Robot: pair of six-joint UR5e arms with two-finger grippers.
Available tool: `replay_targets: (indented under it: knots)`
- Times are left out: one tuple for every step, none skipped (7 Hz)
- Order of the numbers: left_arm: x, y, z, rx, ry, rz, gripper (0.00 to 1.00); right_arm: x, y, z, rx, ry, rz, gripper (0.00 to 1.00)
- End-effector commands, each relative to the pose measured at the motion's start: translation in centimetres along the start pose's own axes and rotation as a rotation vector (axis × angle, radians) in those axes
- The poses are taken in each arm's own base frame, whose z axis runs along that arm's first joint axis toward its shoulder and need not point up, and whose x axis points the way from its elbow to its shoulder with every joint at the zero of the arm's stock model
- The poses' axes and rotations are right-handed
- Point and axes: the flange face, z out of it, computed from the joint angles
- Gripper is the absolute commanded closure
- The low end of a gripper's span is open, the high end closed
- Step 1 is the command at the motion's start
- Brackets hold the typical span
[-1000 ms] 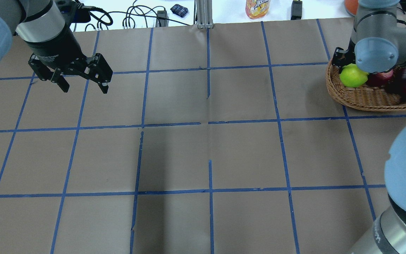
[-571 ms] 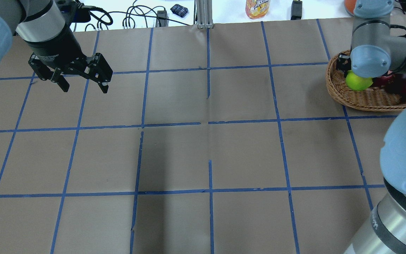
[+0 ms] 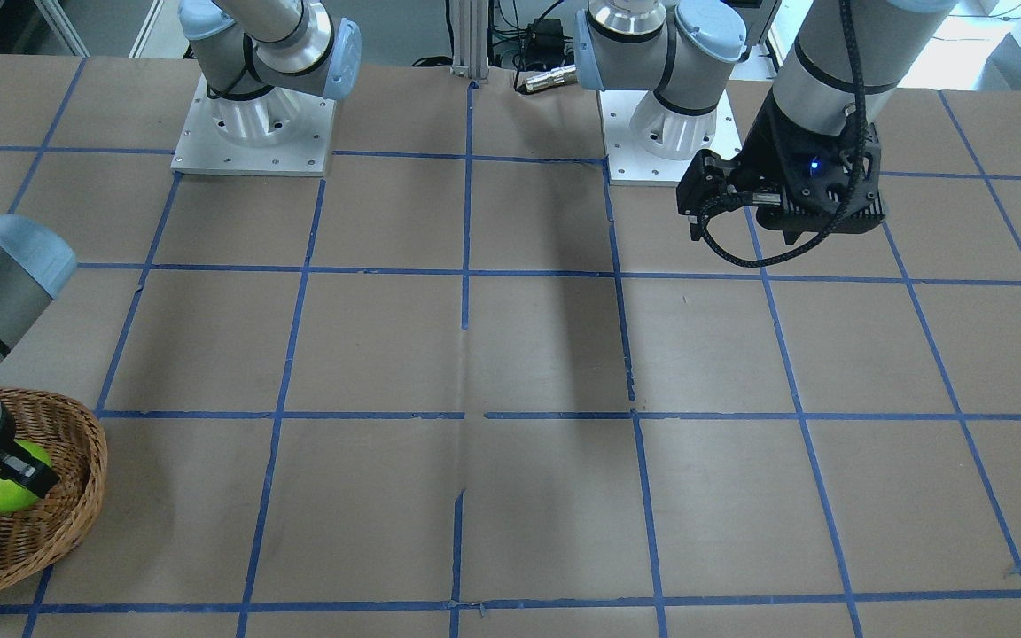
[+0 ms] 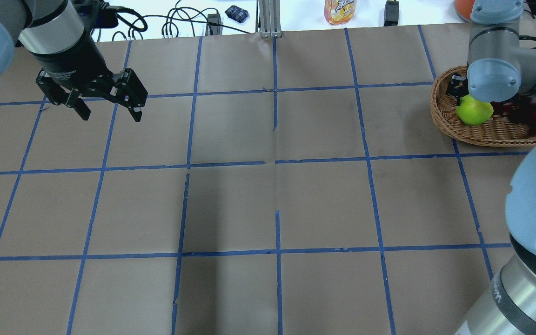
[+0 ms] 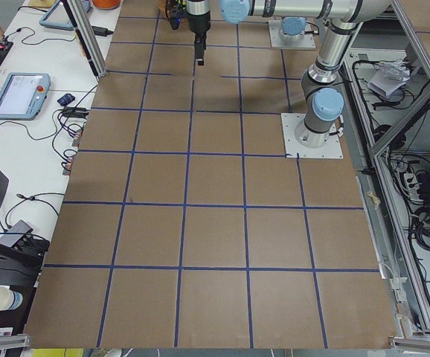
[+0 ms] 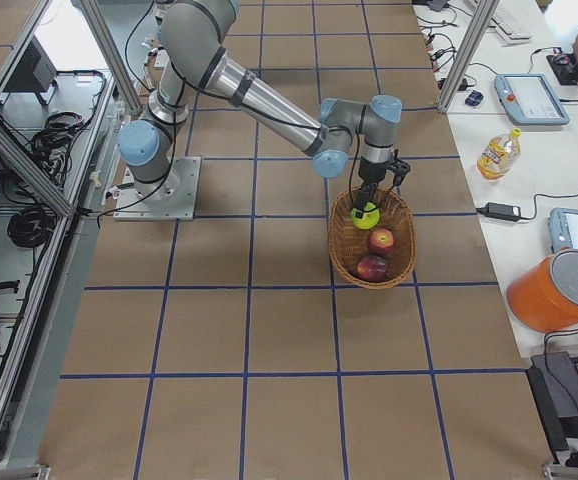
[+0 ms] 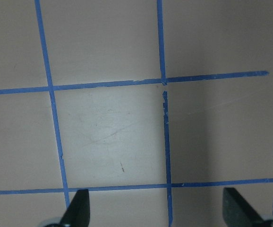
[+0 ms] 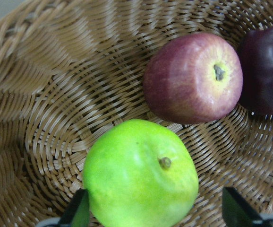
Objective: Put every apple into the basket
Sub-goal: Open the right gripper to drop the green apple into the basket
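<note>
The woven wicker basket (image 4: 482,135) sits at the table's far right and holds all three apples. In the right wrist view the yellow-green apple (image 8: 141,175) lies on the basket floor (image 8: 56,94), with the red-and-yellow apple (image 8: 193,78) behind it and the dark maroon apple (image 8: 266,71) at the right edge. My right gripper (image 8: 157,215) is open and low in the basket, with its fingers on either side of the green apple (image 4: 474,110). My left gripper (image 4: 110,116) is open and empty above the far left of the table.
Brown paper with a blue tape grid covers the table (image 4: 272,195). A juice bottle (image 4: 340,10), cables and an orange bucket (image 6: 559,290) lie beyond the far edge. The left wrist view shows only bare paper (image 7: 127,132).
My right gripper came down into the basket with the green apple, which now rests on the basket floor. The left arm has barely moved.
</note>
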Motion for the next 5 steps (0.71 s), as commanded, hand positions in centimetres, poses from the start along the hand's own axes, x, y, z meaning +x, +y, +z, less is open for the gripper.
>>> replay_targets:
  knots:
    - [-0.1, 0.0, -0.1, 0.003, 0.0, -0.002, 0.0, 2.4, 2.1, -6.4, -0.056, -0.052, -0.016, 0.0]
    - [0.0, 0.0, -0.1, 0.003, 0.0, 0.0, 0.0, 3.4, 3.9, -10.7, -0.074, -0.135, -0.018, 0.0]
    - [0.0, 0.0, -0.2, 0.004, 0.0, 0.0, 0.0, 4.4, 5.6, -13.8, -0.091, -0.185, -0.017, 0.0]
    - [0.0, 0.0, -0.2, 0.004, 0.0, 0.0, 0.0, 5.2, 7.4, -16.4, -0.121, -0.235, -0.018, 0.0]
    - [0.0, 0.1, 0.1, -0.002, 0.0, 0.0, 0.0, 6.1, 9.4, -19.4, -0.126, -0.293, -0.014, 0.0]
